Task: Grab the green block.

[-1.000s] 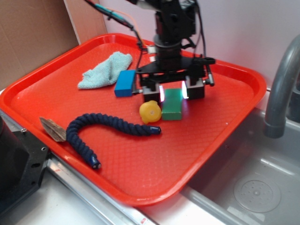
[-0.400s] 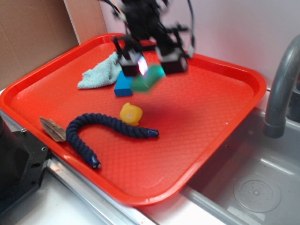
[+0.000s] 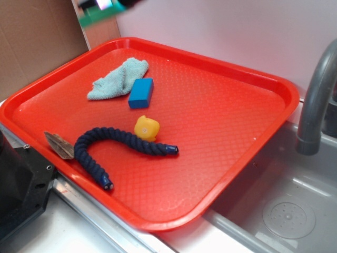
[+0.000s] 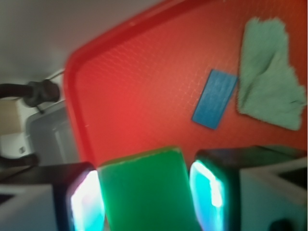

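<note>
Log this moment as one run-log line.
gripper: shut on green block | block: lifted clear of red tray | blue block: on tray beside cloth | grab: done

**Bright light, blurry close-up**

The outside view is bright and even, with soft shadows on the red tray (image 3: 221, 158). The wrist view is blurry in places. The end effector (image 4: 147, 197) pads glow bright white-blue.

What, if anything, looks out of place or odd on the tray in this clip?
Nothing looks spilled or damaged. One oddity: a brown scrap lies on the red tray's near left rim by the dark blue rope; I cannot tell what it is. The green block is off the tray, clamped in the tool.
</note>
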### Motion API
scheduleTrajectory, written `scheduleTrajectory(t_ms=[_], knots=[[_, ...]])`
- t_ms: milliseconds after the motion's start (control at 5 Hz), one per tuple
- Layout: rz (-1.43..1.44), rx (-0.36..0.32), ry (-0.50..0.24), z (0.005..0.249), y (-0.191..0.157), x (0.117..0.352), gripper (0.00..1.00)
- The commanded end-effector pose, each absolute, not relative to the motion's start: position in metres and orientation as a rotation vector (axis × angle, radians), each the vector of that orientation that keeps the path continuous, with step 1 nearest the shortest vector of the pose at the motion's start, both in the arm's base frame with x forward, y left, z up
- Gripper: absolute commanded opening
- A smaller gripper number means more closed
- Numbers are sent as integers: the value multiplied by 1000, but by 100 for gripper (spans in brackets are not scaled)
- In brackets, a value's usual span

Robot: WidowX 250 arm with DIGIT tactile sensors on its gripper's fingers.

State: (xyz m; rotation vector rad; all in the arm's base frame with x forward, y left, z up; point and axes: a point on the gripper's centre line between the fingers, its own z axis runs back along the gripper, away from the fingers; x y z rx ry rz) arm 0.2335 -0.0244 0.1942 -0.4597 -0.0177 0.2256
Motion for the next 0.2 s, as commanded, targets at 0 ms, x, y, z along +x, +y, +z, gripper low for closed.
scheduleTrajectory(t_ms=[0], knots=[[252, -351, -68, 258, -25, 245, 0]])
